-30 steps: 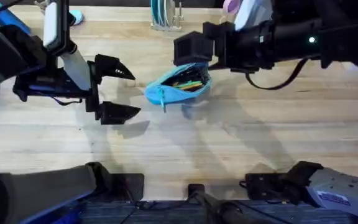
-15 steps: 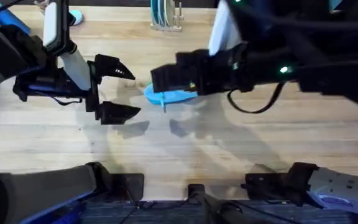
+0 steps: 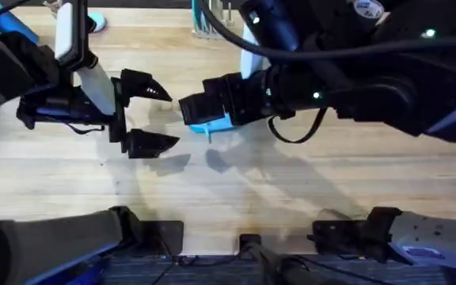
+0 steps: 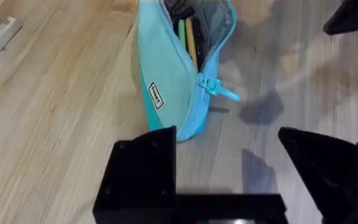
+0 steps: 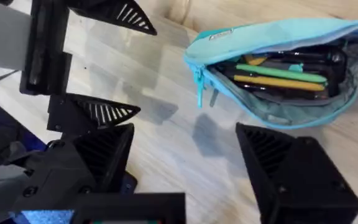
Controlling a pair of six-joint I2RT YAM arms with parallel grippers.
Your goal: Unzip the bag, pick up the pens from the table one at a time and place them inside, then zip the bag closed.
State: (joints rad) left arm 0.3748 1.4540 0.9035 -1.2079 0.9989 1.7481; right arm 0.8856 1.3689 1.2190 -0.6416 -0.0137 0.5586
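On the table (image 3: pixel 291 206), the light blue bag (image 5: pixel 272 68) lies unzipped with its mouth gaping, a yellow pen (image 5: pixel 284 82) and a green pen (image 5: pixel 278 73) resting inside among darker ones. Over it hangs the right gripper (image 5: pixel 185 155), its 2 fingers spread apart and holding nothing. Just beside the bag's zipper pull (image 4: pixel 219 90), the left gripper (image 3: pixel 145 115) hovers with its 2 fingers likewise spread wide and empty.
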